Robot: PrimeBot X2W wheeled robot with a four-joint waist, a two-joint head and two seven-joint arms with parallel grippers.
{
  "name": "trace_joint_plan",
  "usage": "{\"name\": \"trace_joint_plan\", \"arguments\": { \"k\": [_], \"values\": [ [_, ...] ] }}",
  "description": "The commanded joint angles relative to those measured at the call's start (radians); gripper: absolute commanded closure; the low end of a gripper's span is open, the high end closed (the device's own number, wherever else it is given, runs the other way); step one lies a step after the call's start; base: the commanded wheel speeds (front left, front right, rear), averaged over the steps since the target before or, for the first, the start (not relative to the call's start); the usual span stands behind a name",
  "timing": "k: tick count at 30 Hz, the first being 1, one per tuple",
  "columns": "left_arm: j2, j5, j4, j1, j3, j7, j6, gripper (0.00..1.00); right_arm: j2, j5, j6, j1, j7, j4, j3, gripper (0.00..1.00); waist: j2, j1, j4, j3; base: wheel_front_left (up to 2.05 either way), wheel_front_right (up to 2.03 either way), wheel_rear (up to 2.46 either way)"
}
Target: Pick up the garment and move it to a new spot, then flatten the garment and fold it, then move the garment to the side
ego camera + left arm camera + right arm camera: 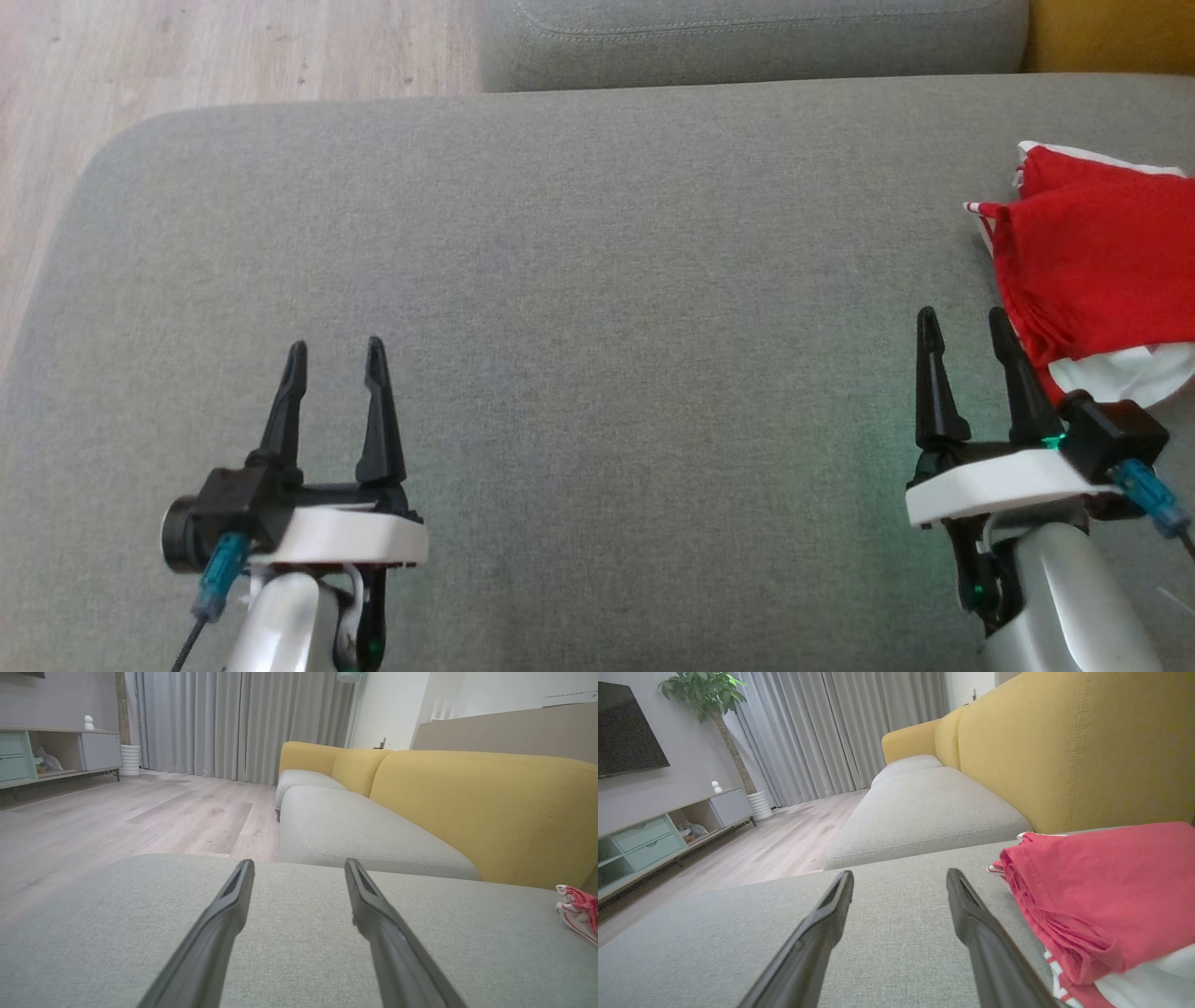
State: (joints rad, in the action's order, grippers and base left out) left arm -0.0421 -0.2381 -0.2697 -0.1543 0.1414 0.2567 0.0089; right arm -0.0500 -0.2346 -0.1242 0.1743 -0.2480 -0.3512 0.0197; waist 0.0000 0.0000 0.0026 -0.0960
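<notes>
While the folded red-and-white cotton garment (pixel 1097 266) lies at three o'clock on the grey fabric sofa cushion (pixel 560 280), you have both grippers spread and empty. The task looks finished; the right gripper (pixel 966 327) beside the garment and the left gripper (pixel 336 359) at seven o'clock need only retreat.

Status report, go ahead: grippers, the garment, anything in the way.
Left gripper open, empty. Right gripper open, empty, beside red-and-white garment, folded on grey cushion. Nothing between them.
</notes>
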Motion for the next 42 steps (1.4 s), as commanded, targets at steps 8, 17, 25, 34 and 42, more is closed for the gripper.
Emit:
{"name": "trace_joint_plan", "arguments": {
  "k": [8,17,25,34,42],
  "values": [
    [-0.008,-0.018,0.058,-0.01,-0.037,0.005,0.005,0.0,0.0,0.014,-0.007,0.004,-0.014,0.064,0.031,0.0,0.0,0.0,-0.006,-0.001,0.0,0.0,0.0],
    [-0.008,-0.029,0.063,-0.005,-0.041,0.005,0.008,0.0,0.0,-0.004,-0.007,0.002,-0.014,0.057,0.035,0.0,0.0,0.0,-0.009,0.0,0.0,0.0,0.0],
    [-0.008,-0.057,0.079,-0.002,-0.052,0.005,0.004,0.0,0.0,-0.014,-0.007,0.007,-0.014,0.046,0.036,0.0,0.0,0.0,-0.015,0.001,0.0,0.0,0.0],
    [-0.008,-0.083,0.09,0.004,-0.061,0.005,-0.002,0.0,0.0,-0.015,-0.007,0.008,-0.014,0.042,0.035,0.0,0.0,0.0,-0.02,0.002,0.0,0.0,0.0],
    [-0.008,-0.116,0.08,0.006,-0.059,0.005,-0.008,0.0,0.0,-0.018,-0.007,0.009,-0.014,0.035,0.042,0.0,0.0,0.0,-0.024,0.004,0.0,0.0,0.0]
  ]
}}
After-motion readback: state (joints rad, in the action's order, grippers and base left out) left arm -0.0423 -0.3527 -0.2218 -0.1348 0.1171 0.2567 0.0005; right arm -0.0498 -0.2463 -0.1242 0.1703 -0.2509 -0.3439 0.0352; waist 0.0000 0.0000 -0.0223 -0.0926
